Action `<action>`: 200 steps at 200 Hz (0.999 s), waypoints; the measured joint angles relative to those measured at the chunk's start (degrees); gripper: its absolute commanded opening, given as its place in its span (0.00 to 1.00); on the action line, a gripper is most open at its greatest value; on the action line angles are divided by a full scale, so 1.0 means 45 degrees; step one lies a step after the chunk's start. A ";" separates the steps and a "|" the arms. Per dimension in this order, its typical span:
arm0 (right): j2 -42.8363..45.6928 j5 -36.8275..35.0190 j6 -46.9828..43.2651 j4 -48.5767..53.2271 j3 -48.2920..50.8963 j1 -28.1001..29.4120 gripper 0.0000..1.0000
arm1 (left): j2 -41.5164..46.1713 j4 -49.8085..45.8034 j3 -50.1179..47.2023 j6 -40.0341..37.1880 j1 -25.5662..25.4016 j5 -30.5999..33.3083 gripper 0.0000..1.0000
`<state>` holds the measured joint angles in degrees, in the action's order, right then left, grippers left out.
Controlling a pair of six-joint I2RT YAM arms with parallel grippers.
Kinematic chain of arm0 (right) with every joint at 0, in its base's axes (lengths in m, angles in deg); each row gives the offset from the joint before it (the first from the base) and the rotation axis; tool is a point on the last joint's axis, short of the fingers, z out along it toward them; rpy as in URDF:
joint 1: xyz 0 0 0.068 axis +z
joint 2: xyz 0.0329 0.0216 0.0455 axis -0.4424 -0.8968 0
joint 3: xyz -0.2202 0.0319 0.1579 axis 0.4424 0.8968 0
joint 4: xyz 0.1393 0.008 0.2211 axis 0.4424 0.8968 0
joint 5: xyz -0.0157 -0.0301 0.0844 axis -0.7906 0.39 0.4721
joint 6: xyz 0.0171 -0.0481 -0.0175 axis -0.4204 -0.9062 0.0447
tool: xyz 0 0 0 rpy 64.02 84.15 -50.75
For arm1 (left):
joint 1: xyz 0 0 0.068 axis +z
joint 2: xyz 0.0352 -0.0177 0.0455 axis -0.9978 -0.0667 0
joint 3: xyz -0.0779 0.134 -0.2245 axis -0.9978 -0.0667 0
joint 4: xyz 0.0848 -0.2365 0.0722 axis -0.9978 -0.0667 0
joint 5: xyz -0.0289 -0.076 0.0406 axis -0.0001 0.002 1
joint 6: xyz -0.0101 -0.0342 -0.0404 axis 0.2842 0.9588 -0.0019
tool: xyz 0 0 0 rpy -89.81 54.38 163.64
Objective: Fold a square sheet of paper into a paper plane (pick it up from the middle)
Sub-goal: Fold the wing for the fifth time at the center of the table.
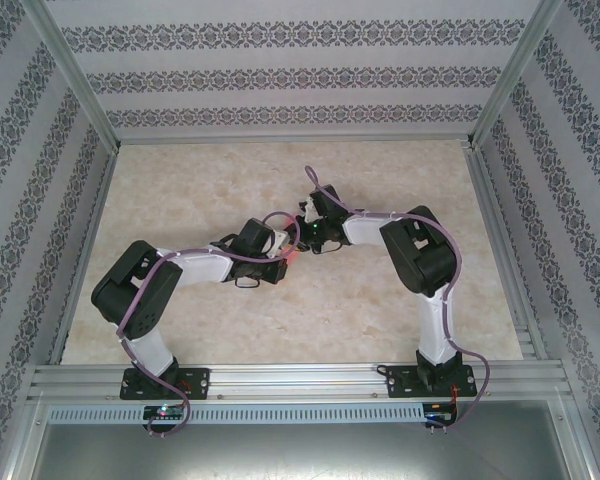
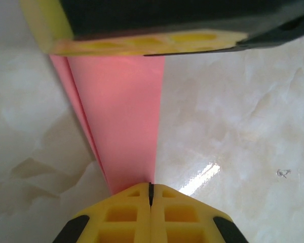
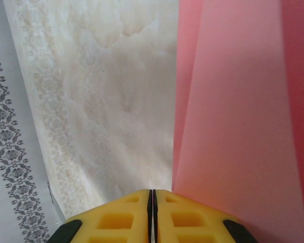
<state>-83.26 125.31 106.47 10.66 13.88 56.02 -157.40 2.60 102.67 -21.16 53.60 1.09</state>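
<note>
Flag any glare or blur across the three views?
Left wrist: bright glare streak on the table, paper fairly sharp. Right wrist: paper soft and out of focus close to the lens. Top external: even light, no hard shadows.

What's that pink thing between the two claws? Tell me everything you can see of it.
It is the pink paper: thin, plain, slightly translucent, folded into a long narrow strip with layered edges along one side. It spans the gap between the claws over the pale marbled table. The left claw is shut on one end, and the right claw is slightly open beside the paper.
</note>
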 measured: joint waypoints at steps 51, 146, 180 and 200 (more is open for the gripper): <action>-0.0427 0.0000 -0.0151 0.0384 -0.0607 0.0000 0.12 | 0.0049 0.0000 -0.0063 0.0005 0.0102 -0.0058 0.00; -0.1399 -0.0087 -0.0136 0.1501 -0.2152 -0.0005 0.11 | 0.0209 -0.0146 -0.0175 0.0010 0.0272 0.0058 0.00; -0.1515 -0.0622 -0.0141 0.1938 -0.2584 -0.0058 0.11 | 0.0253 -0.0146 -0.0219 0.0015 0.0330 0.0087 0.00; -0.1661 -0.0962 -0.0175 0.2108 -0.2948 -0.0262 0.11 | 0.0257 -0.0146 -0.0233 0.0015 0.0350 0.0083 0.00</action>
<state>-90.74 120.98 105.68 20.15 0.62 54.84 -156.24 1.95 101.62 -21.09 55.17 1.46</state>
